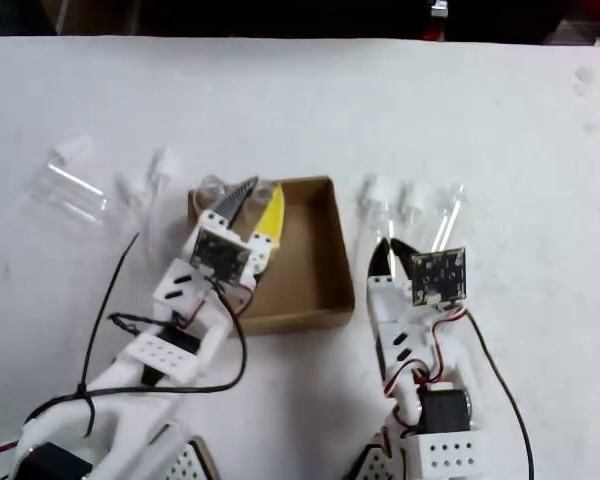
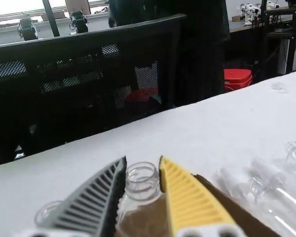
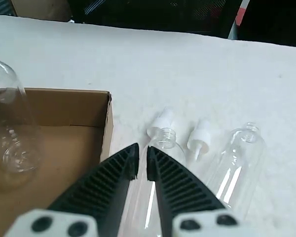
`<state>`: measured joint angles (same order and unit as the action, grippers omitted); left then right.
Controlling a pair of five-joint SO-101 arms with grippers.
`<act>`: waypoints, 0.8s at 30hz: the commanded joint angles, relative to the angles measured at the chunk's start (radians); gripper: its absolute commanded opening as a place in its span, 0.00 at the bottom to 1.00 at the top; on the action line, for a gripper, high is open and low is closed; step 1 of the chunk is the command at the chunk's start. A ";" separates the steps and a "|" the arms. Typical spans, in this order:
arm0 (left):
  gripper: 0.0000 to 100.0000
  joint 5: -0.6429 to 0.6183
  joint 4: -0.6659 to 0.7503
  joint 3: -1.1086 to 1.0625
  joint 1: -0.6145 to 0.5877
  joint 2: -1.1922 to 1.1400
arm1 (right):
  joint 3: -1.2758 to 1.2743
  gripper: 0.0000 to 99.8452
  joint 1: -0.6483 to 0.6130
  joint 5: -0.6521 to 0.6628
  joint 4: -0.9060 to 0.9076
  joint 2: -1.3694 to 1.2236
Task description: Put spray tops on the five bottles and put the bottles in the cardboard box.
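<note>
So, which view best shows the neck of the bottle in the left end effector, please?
The left wrist view: the bottle's open neck sits between the left end effector's fingers. In the high view they largely cover it; the right wrist view gives its body by the cardboard box.

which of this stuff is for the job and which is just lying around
Job: box, held bottle, loose bottles, spray tops.
Lying about: chair, red object behind the table.
</note>
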<state>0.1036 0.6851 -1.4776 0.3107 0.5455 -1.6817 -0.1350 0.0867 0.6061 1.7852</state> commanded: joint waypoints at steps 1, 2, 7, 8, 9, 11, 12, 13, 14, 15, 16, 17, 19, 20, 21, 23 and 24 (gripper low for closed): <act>0.02 -0.009 -0.025 0.009 -0.004 0.008 | -0.009 0.02 -0.005 -0.008 0.007 -0.002; 0.02 -0.009 -0.026 0.008 -0.004 0.016 | -0.009 0.02 -0.005 -0.008 0.007 -0.002; 0.02 -0.011 -0.121 -0.020 -0.004 0.143 | -0.009 0.02 -0.005 -0.008 0.007 -0.002; 0.02 -0.012 -0.157 -0.020 -0.007 0.177 | -0.009 0.02 -0.005 -0.008 0.007 -0.002; 0.02 -0.014 -0.195 -0.017 -0.008 0.203 | -0.009 0.02 -0.005 -0.008 0.007 -0.002; 0.02 -0.015 -0.247 -0.017 -0.002 0.246 | -0.009 0.02 -0.005 -0.008 0.007 -0.002; 0.02 -0.015 -0.259 -0.015 0.002 0.254 | -0.009 0.02 -0.005 -0.008 0.007 -0.002; 0.02 -0.015 -0.261 -0.015 0.004 0.254 | -0.009 0.02 -0.005 -0.008 0.007 -0.002; 0.02 -0.015 -0.261 -0.015 0.005 0.254 | -0.009 0.02 -0.005 -0.008 0.007 -0.002; 0.02 -0.015 -0.261 -0.015 0.005 0.254 | -0.009 0.02 -0.005 -0.008 0.007 -0.002; 0.02 -0.015 -0.262 -0.015 0.007 0.254 | -0.009 0.02 -0.005 -0.008 0.007 -0.002; 0.02 -0.015 -0.262 -0.015 0.007 0.254 | -0.009 0.02 -0.005 -0.008 0.007 -0.002; 0.02 -0.015 -0.262 -0.017 0.007 0.254 | -0.009 0.02 -0.005 -0.008 0.007 -0.002; 0.02 -0.015 -0.264 -0.017 0.007 0.254 | -0.009 0.02 -0.005 -0.008 0.007 -0.002; 0.02 -0.015 -0.265 -0.017 0.007 0.254 | -0.009 0.02 -0.005 -0.008 0.007 -0.002; 0.02 -0.015 -0.269 -0.018 0.007 0.254 | -0.009 0.02 -0.005 -0.008 0.007 -0.002; 0.02 -0.017 -0.269 -0.021 0.007 0.254 | -0.009 0.02 -0.005 -0.008 0.007 -0.002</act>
<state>0.1036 0.4273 -1.5052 0.3092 0.7679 -1.6817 -0.1350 0.0867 0.6061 1.7852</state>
